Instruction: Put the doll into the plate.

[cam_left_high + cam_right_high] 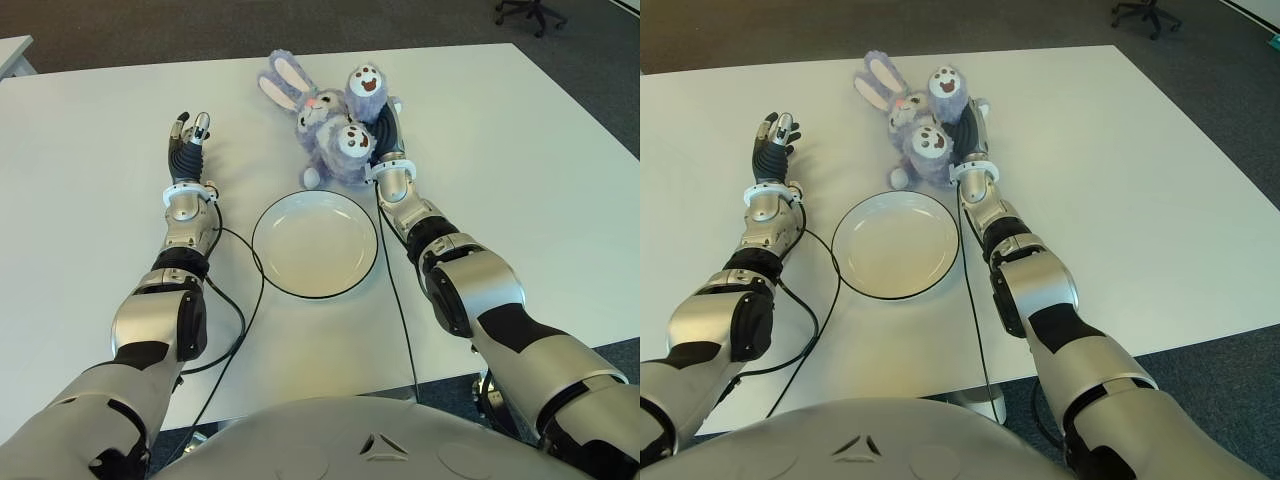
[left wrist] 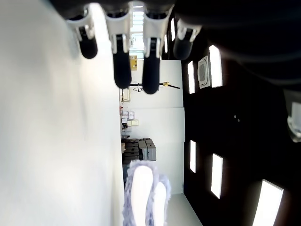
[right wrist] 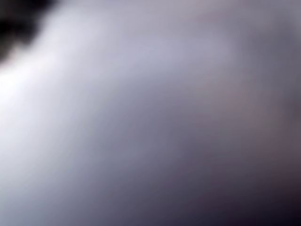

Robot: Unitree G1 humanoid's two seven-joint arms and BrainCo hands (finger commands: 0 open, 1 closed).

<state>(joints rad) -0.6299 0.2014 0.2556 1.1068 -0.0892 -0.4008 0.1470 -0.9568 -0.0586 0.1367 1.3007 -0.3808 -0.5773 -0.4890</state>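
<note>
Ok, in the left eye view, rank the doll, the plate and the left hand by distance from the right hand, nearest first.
1. Doll: right against the right hand, on its left side.
2. Plate: nearer the robot, to the left.
3. Left hand: far left, across the table.

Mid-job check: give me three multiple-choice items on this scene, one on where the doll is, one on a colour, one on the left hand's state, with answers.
1. Where is the doll?
A. in the plate
B. on the table beyond the plate
C. on the floor

2. What colour is the doll's fur?
A. purple
B. green
C. orange

3. What is the left hand doing?
A. gripping the doll
B. gripping the plate
C. open, holding nothing

Answers:
1 B, the doll lies on the table past the far rim of the plate, which holds nothing, with the right hand against the doll.
2 A, its body and ears are purple.
3 C, the left wrist view shows straight fingers with nothing between them.
</note>
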